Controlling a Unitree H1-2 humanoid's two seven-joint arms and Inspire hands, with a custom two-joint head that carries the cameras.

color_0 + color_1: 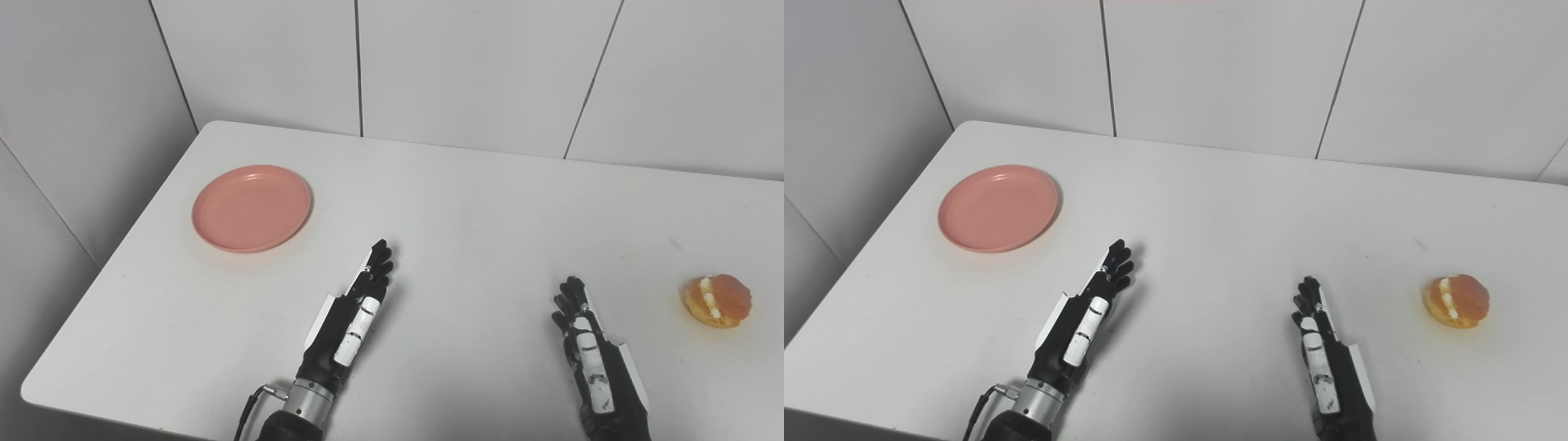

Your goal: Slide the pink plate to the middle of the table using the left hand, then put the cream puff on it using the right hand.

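Observation:
A pink plate [251,207] lies empty on the left part of the white table [465,208]. The cream puff [717,300], golden with white cream in its split, sits near the right edge. My left hand [355,309] rests over the table's front middle, fingers stretched out and pointing up-right, holding nothing; the plate is well to its upper left. My right hand [585,343] is at the front right, fingers extended and empty, with the puff a short way to its right.
White wall panels [478,67] rise behind the table, and a grey wall [73,122] closes the left side. The table's front-left corner [37,386] is rounded. A cable [251,404] loops at my left wrist.

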